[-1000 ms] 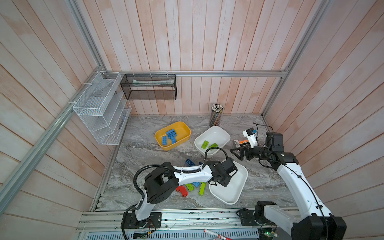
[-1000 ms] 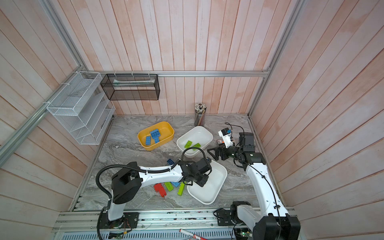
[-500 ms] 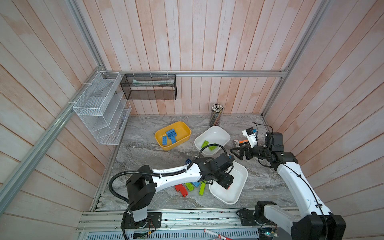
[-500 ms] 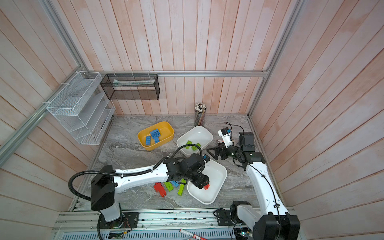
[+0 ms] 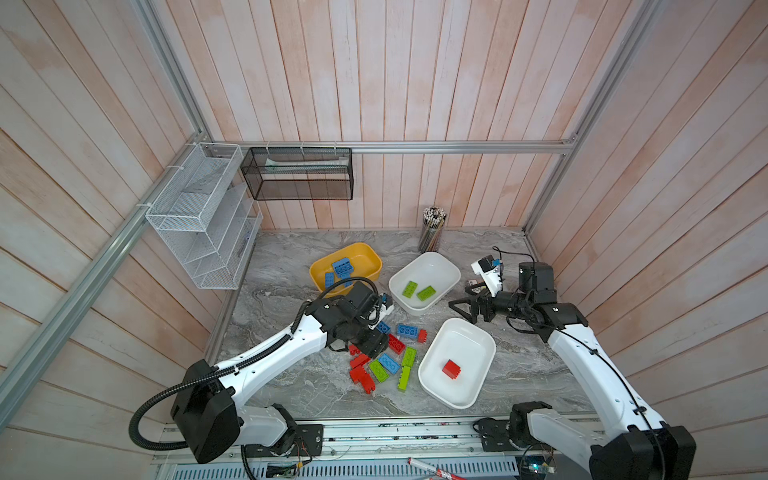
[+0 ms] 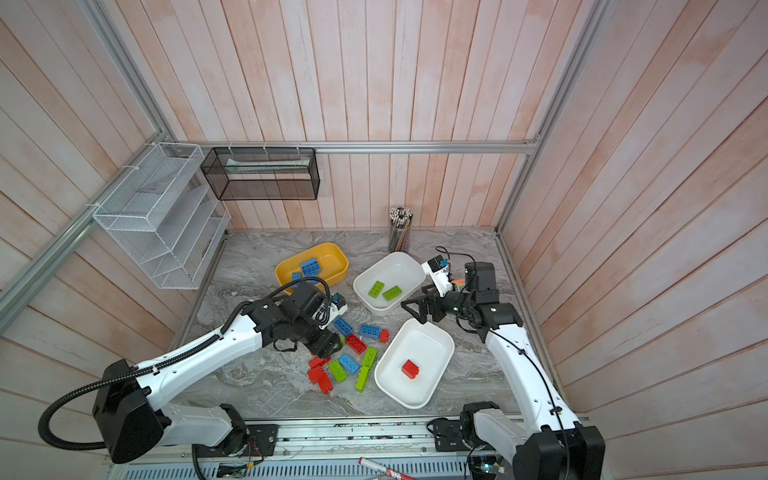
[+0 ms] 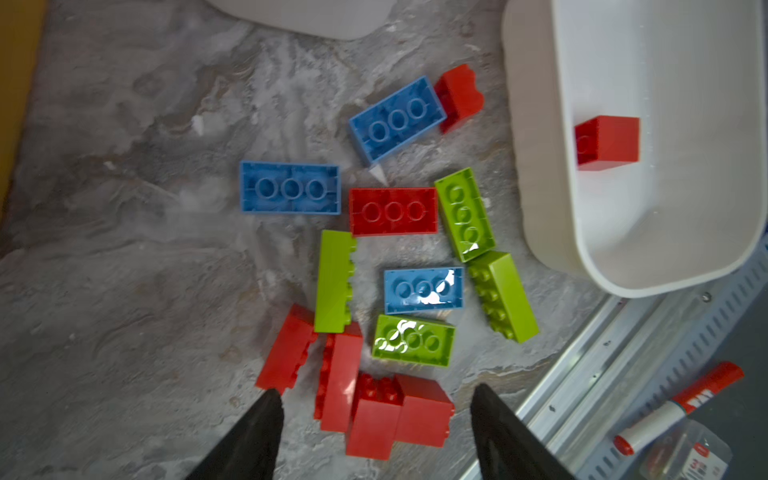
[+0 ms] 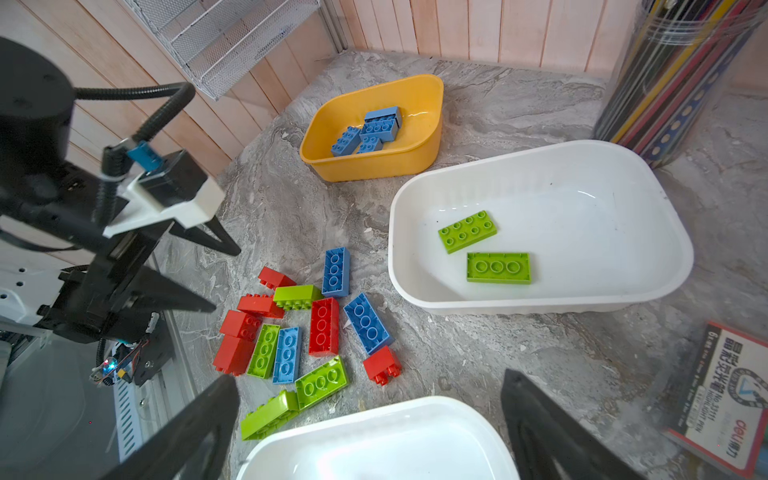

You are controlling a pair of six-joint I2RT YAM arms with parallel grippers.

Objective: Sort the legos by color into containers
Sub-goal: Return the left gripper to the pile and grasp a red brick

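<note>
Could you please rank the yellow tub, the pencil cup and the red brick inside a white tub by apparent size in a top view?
Largest first:
1. yellow tub
2. pencil cup
3. red brick

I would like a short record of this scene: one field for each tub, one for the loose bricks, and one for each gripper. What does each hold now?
yellow tub: blue bricks only
far white tub: two green bricks
near white tub: one red brick
loose pile: red, green and blue bricks mixed, on the table beside the near white tub
left gripper: open, empty, above the loose pile
right gripper: open, empty, near the gap between the white tubs
</note>
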